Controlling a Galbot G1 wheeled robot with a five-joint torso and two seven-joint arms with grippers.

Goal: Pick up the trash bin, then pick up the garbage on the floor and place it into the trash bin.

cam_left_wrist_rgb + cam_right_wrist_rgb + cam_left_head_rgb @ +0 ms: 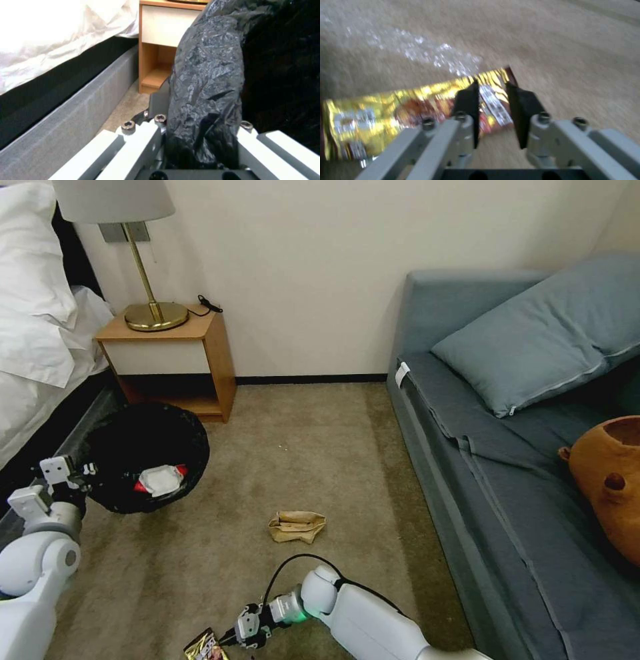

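Left gripper (200, 140) clamps the bin's (148, 457) rim; right gripper (491, 96), jaws slightly parted, straddles the gold wrapper (403, 112) on the carpet

Bin (148, 457) lined with crinkled black plastic bag, glossy and wrinkled up close (206, 82). Packet (160, 480) inside it, white and red, plastic-looking. Paper bag (297, 527) at centre, tan, creased, matt. Wrapper (403, 112) gold foil, shiny, reflective; also at bottom edge (205, 645). Carpet (313, 447) beige, short rough pile. Nightstand (170, 360) upper left, light wood, smooth matt. Lamp (150, 280) with polished brass metal base and stem, white cloth shade. Bedding (40, 320) at left edge, white cloth, rumpled. Sofa (467, 447) and pillow (540, 333) on the right, grey-blue woven cloth, matt. Right gripper (491, 95) has matt black fingers on grey metal links with bolts.
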